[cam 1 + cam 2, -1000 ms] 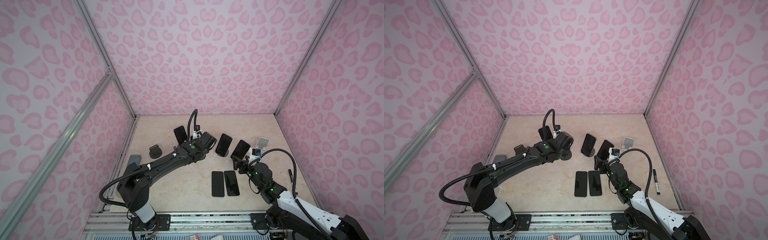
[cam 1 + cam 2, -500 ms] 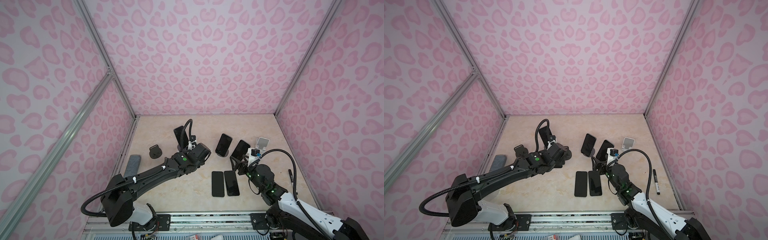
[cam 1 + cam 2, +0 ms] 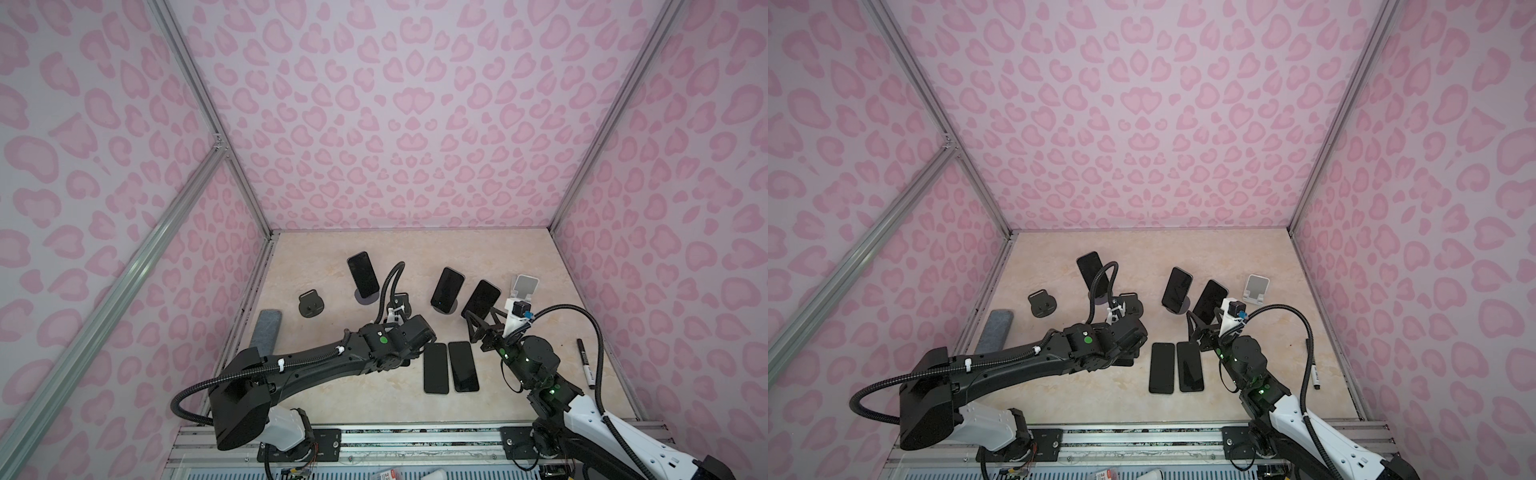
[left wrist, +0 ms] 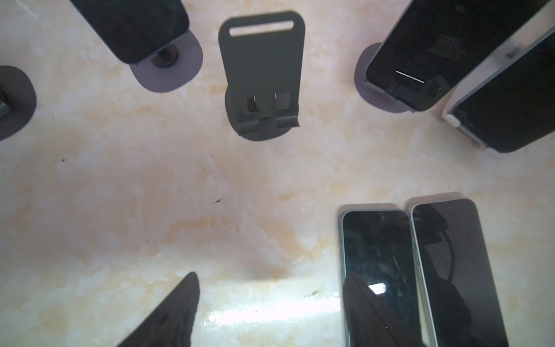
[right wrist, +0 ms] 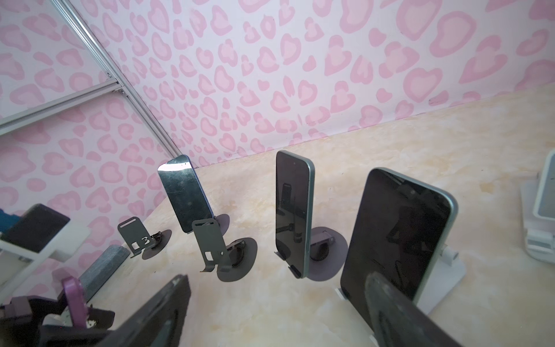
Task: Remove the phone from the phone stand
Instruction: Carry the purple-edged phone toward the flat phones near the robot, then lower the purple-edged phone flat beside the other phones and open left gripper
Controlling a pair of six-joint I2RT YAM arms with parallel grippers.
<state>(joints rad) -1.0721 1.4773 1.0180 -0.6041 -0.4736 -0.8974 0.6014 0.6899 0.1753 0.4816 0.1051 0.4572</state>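
Dark phone, lower corner hidden (right end effector), white stand half-covered

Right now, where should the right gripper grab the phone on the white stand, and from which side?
Pinch the phone across its two long edges, upper half, bringing the right gripper in from the screen side. It leans back on the white stand, whose lip seems to cradle the bottom edge, leaving only sides and top free; lifting up along the lean should clear it.
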